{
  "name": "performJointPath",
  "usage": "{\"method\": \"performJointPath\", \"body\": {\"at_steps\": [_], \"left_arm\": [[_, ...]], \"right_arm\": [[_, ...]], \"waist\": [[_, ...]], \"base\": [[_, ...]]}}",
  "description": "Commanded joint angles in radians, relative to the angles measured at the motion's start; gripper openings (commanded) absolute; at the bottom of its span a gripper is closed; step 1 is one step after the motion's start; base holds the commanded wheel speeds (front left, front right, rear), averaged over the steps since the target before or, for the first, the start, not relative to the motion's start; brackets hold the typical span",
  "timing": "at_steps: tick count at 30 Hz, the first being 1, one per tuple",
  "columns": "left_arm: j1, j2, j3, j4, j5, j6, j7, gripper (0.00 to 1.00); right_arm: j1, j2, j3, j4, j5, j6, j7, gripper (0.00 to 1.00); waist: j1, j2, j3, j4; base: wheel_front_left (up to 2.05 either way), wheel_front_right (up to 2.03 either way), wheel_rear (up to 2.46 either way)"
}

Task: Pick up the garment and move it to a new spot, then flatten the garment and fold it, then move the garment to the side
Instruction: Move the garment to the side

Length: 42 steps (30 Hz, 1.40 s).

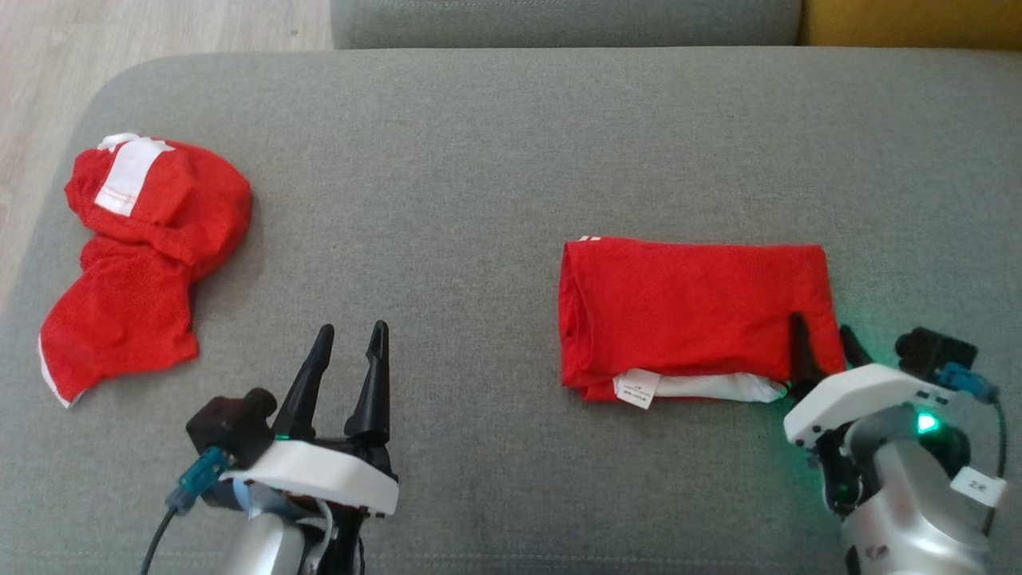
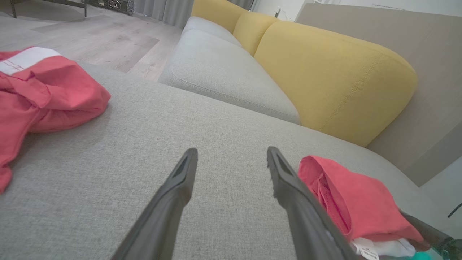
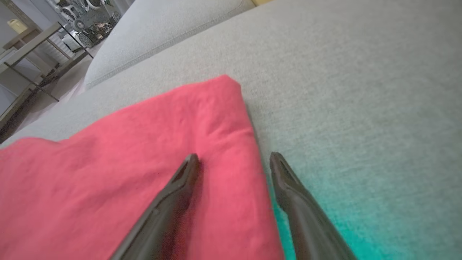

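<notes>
Seat: I'm looking down on a wide grey fabric cushion (image 1: 511,144).
Beyond: I'm seeing a second grey cushion (image 2: 216,72) sitting just behind it.
Backrest: mustard-yellow cushions (image 2: 325,79) are lining that far seat.
Floor: pale wood planks (image 2: 90,39) are running off leftward.
Far end: grey curtains (image 2: 169,9) are hanging; a beige wall panel (image 2: 415,43) is standing behind the yellow.

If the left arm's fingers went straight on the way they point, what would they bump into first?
Probably the bare grey cushion; the left gripper aims between the crumpled garment and folded garment, depth unclear.
</notes>
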Motion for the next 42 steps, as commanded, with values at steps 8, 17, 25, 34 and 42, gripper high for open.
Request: {"method": "performJointPath", "body": {"at_steps": [8,17,25,34,42], "left_arm": [[-0.053,0.004,0.037,-0.036,0.004,-0.001,-0.012,1.0],[-0.055,0.004,0.054,-0.062,-0.013,0.005,-0.012,1.0],[-0.091,0.004,0.061,-0.086,-0.016,0.003,-0.012,1.0],[-0.141,0.004,0.077,-0.089,0.008,-0.016,-0.012,1.0],[-0.185,0.004,0.101,-0.08,0.021,-0.035,-0.012,1.0]], "right_arm": [[-0.073,0.003,0.135,0.051,0.016,-0.001,-0.041,0.0],[-0.125,-0.09,0.203,-0.016,-0.188,-0.001,-0.116,0.0],[-0.171,-0.342,0.247,-0.148,-0.195,-0.001,-0.02,0.0],[-0.191,-0.515,0.106,-0.182,-0.162,-0.001,0.019,0.0],[-0.198,-0.453,-0.082,-0.236,-0.275,-0.001,0.041,0.0]], "waist": [[0.0,0.0,-0.009,-0.025],[0.0,0.0,-0.001,-0.094],[0.0,0.0,0.081,-0.151],[0.0,0.0,0.195,-0.179],[0.0,0.0,0.262,-0.187]], "base": [[0.0,0.0,0.0],[0.0,0.0,0.0],[0.0,0.0,0.0],[0.0,0.0,0.0],[0.0,0.0,0.0]]}}
